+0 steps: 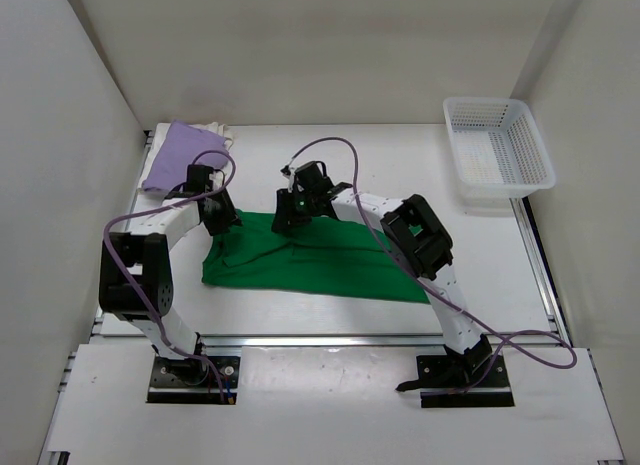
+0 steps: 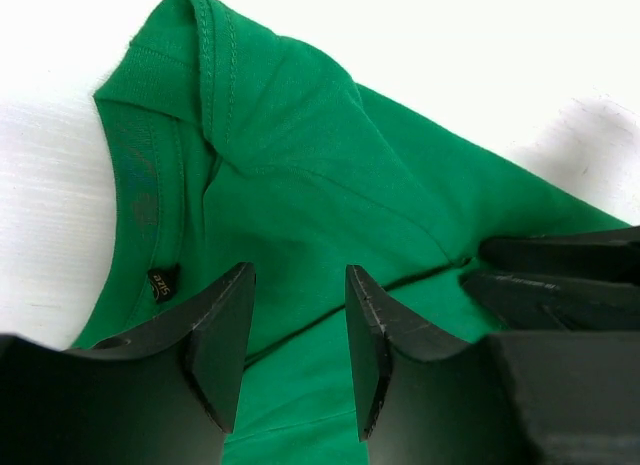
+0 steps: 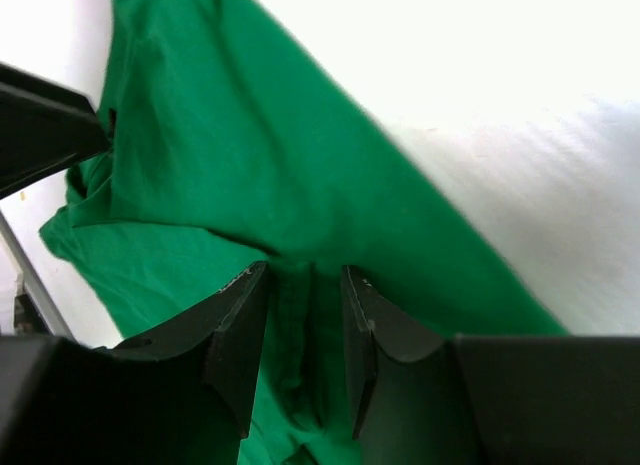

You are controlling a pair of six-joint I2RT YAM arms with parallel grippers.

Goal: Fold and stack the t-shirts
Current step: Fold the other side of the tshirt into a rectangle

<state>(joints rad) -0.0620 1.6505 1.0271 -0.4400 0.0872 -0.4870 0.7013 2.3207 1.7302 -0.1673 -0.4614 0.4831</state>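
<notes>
The bright green t-shirt (image 1: 320,260) lies flattened across the middle of the table, its collar and size tag (image 2: 163,282) towards the left. My left gripper (image 1: 225,223) is open low over the shirt near the collar (image 2: 298,275), with flat cloth showing between its jaws. My right gripper (image 1: 284,222) stands just to its right on the shirt's far edge. It is open (image 3: 305,272) and straddles a raised ridge of green cloth. The lavender-purple t-shirt (image 1: 180,157) lies folded at the back left, on top of the cream-white one (image 1: 218,133).
A white plastic lattice basket (image 1: 500,191) stands at the back right corner. White walls close in the table on the left, back and right. Metal rails run along the table's front and right edges.
</notes>
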